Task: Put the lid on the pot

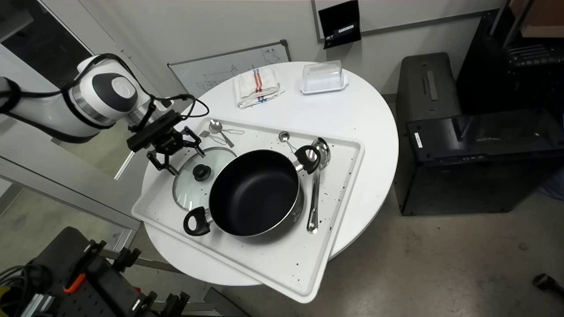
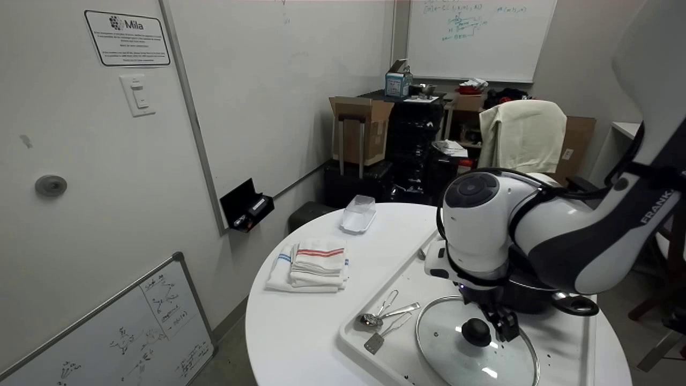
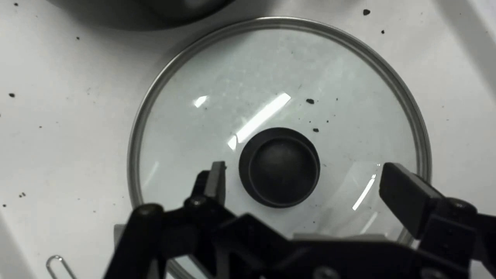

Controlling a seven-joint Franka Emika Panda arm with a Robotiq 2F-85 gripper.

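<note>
In an exterior view, tool (image 1: 190, 164) is over the lid (image 1: 190, 190), fingers spread wide, unloaded. Lid lies on the tray (image 1: 277, 273), itself on the round tabletop (image 1: 374, 132), just beside the upright, uncovered pot (image 1: 255, 193), which overlaps it a bit from this angle. Lg. metal spoon (image 1: 314, 193) on the pot's opp. side.

In an exterior view, the arm (image 2: 477, 230) hides most of the pot; fingers (image 2: 506, 326) nr. the lid's dark knob (image 2: 476, 332). Small spatula (image 2: 374, 343) on tray nr. lid; folded towels (image 2: 316, 265) on tabletop.

Wrist view: fingers well apart, knob showing btwn. them, closer to the one at view's left, w/ a gap either side. Fingers don't touch the lid.
</note>
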